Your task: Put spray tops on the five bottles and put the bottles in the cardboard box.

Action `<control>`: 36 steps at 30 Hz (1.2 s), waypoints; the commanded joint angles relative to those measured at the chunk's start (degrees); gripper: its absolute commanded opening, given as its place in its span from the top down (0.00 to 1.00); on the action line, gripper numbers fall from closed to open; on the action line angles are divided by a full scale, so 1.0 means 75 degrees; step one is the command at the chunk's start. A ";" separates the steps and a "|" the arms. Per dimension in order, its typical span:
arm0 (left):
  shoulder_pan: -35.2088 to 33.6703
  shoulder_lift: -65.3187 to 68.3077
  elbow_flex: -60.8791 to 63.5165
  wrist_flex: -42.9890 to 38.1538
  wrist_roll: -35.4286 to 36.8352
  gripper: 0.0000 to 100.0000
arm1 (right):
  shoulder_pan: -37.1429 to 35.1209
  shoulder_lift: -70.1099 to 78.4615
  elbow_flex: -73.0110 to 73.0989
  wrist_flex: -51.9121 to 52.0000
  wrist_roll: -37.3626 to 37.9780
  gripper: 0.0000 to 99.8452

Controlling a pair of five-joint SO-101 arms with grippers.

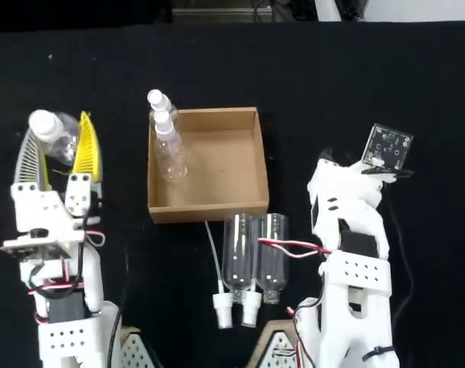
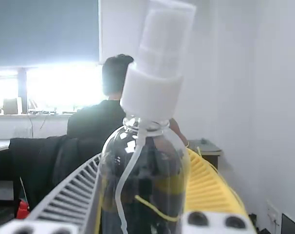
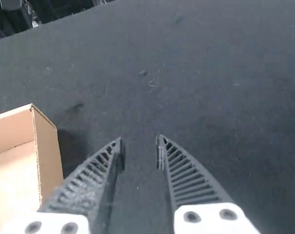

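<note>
A clear bottle (image 1: 57, 139) is pinched between the left jaws, a grey finger (image 1: 29, 157) on one side and a yellow finger (image 1: 87, 146) on the other. It is held to the left of the cardboard box (image 1: 208, 210), apart from it. A white spray top (image 2: 155, 63) is seated on its neck, and the thin tube can be seen running down inside the clear body.

Two bottles are inside the box against its left wall, with their spray tops near the back left corner of the rim.

Two more bottles are laid side by side and touching on the black bench (image 1: 332, 77), just in front of the box: one on the left (image 1: 238, 249) and one on the right (image 1: 272, 245). Two spray tops (image 1: 223, 310) (image 1: 252, 307) are seen at their near ends. A thin white tube (image 1: 212, 245) lies outside the left bottle. Neither top is seated.

The right jaws are spread, with a gap between the dark fingers (image 3: 186, 180), and are held over bare bench to the right of the box.
</note>
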 commanded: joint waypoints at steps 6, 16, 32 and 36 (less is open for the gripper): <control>-0.0041 0.3563 -0.2116 -0.0234 0.0035 0.96 | -0.0199 0.0018 -0.0029 -0.0234 0.0059 0.91; 0.0639 0.4478 -0.1037 -0.0223 0.0082 0.96 | -0.0199 0.0018 -0.0029 -0.0246 0.0059 0.91; 0.1401 0.4466 -0.0334 -0.0199 0.1969 0.96 | -0.0199 0.0018 0.0217 -0.0774 0.0305 0.91; 0.1389 0.4466 -0.0393 -0.0199 0.2004 0.96 | -0.0223 0.0018 0.0311 -0.0973 0.0527 0.91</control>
